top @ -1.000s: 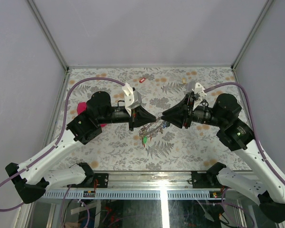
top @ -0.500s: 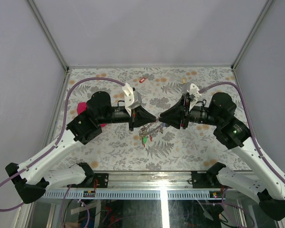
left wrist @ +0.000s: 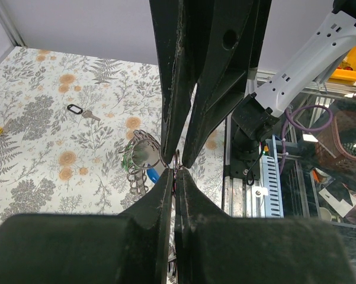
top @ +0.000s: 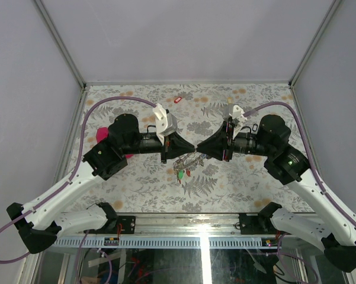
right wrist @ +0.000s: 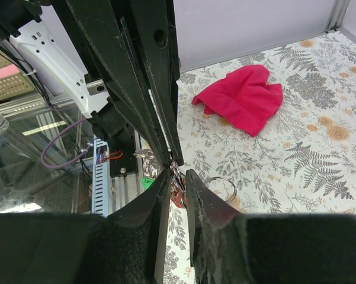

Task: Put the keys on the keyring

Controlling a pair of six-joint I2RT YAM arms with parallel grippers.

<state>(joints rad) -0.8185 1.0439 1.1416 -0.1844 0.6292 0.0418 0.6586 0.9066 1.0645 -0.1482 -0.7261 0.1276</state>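
Observation:
My left gripper [top: 195, 147] is shut on the thin wire of the keyring [left wrist: 140, 155], holding it above the table. Several keys [top: 182, 167] with green and red tags hang below it. My right gripper [top: 200, 149] meets the left one tip to tip. Its fingers [right wrist: 163, 184] stand a narrow gap apart, with the ring's wire and a red-tagged key [right wrist: 179, 196] between them. A loose loop of the ring [right wrist: 223, 187] shows just beyond. Single keys lie on the table: a black-tagged one [left wrist: 77, 110], a red-tagged one [top: 178, 100] and a cream-tagged one [top: 230, 101].
A magenta cloth [right wrist: 243, 105] lies on the floral table, partly under the left arm [top: 100, 132]. The table's near edge with its metal rail [top: 183, 239] runs well in front of the hanging keys. Grey walls close the back and both sides.
My right gripper has moved left until its tips reach the left gripper's tips, and its jaws have narrowed. The left gripper and the hanging keys have stayed put.

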